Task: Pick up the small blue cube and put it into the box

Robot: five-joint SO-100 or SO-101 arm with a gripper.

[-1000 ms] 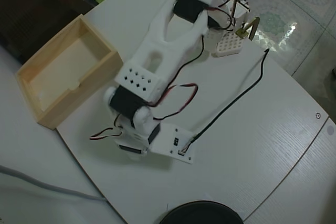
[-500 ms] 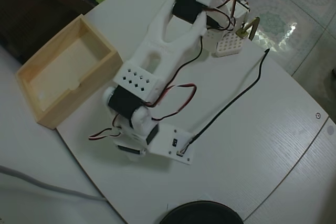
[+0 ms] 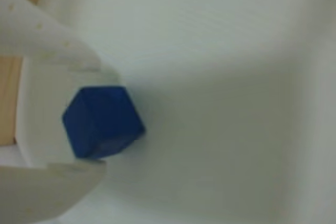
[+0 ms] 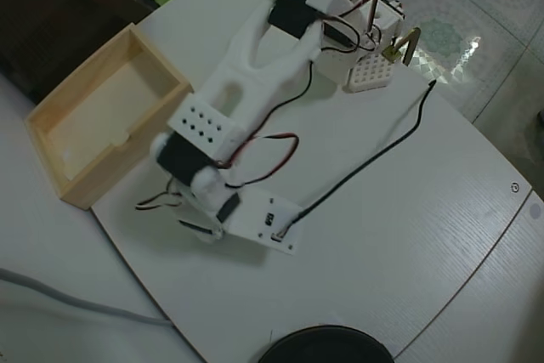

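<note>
Gripper [image 3: 100, 124] closing around small blue cube [image 3: 102, 121] on the table [image 4: 408, 235], near its left edge by box [image 4: 102, 116].

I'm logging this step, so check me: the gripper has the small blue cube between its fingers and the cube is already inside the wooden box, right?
Not quite. The wrist view shows the small blue cube between the fingers of the gripper, but on the white table, not inside the box. In the overhead view the box sits beside the arm with only its bare floor showing.
</note>
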